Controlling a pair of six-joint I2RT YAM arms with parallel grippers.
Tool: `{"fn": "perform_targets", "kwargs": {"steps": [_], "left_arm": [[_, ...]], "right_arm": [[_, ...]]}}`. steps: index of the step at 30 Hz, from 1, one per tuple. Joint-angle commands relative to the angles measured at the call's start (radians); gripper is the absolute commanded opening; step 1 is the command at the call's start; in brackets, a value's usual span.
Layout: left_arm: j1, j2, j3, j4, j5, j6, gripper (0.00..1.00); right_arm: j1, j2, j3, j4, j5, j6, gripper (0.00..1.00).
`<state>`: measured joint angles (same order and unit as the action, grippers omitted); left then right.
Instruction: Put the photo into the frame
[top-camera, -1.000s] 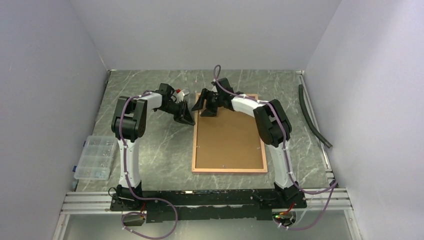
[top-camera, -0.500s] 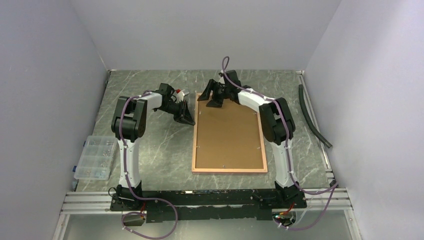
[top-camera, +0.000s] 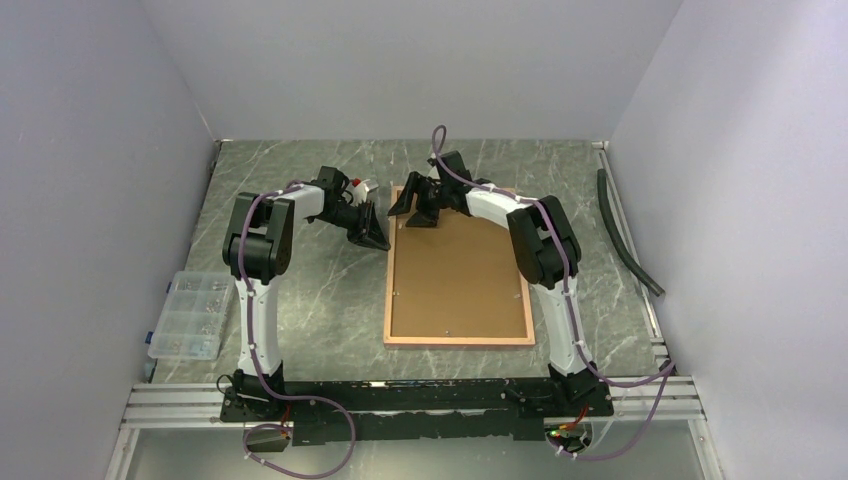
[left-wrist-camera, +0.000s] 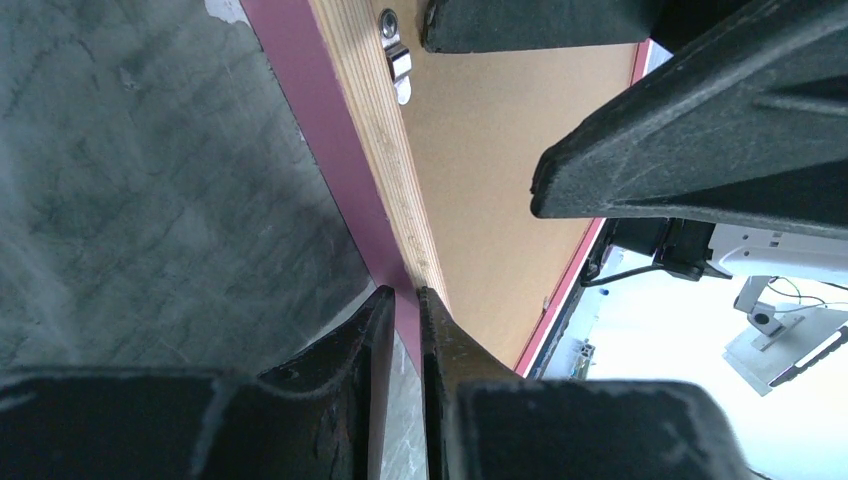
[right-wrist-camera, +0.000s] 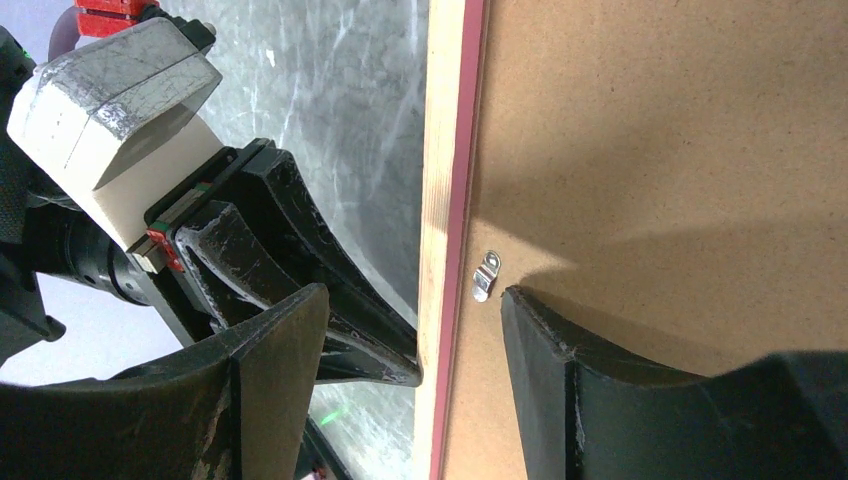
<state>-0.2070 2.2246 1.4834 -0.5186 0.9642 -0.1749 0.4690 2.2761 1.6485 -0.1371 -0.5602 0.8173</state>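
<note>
Find the frame (top-camera: 458, 341) lying face down on the desk (top-camera: 310, 290), wood-brown back uppermost, pink showing along the outer and inner edges, a plain brown backing board (top-camera: 458, 280) seated inside the rails. See no photo in any view; cannot tell whether already under the board or elsewhere. Note the left tool (top-camera: 379, 239) all but closed, a mere slit between the fingers, tips set against the outer side of the left rail near the far corner; cannot tell whether pinching the rim or merely butting it. Judge the purpose as bracing, to keep the frame from sliding under a push from the opposite side. Note the right tool (top-camera: 412, 211) spread wide and holding nothing, straddling that same rail just opposite: one finger outside the frame beside the left tool, the other over the board just beside a small metal retaining clip (right-wrist-camera: 485, 274). Judge this posture as aimed at turning the clip, to release or to lock the board; cannot say which. Record the desk as matt, grey-green, marble-patterned, with a clear compartment box (top-camera: 188, 315) near the left edge, a black hose (top-camera: 628, 235) along the right, an aluminium rail (top-camera: 420, 392) carrying both arm bases at the near edge. Record plain pale walls (top-camera: 400, 60) on three sides, under even light.
</note>
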Motion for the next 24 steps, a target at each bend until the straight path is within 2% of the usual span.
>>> {"fn": "perform_targets", "kwargs": {"steps": [1,24], "left_arm": [[-0.005,-0.028,-0.008,0.040,-0.065,0.011,0.21],[-0.005,-0.029,-0.015,0.045,-0.060,0.014,0.20]], "right_arm": [[0.018,0.006,-0.015,0.030,-0.010,0.012,0.68],[0.036,0.040,-0.040,0.133,0.003,0.128,0.67]]}}
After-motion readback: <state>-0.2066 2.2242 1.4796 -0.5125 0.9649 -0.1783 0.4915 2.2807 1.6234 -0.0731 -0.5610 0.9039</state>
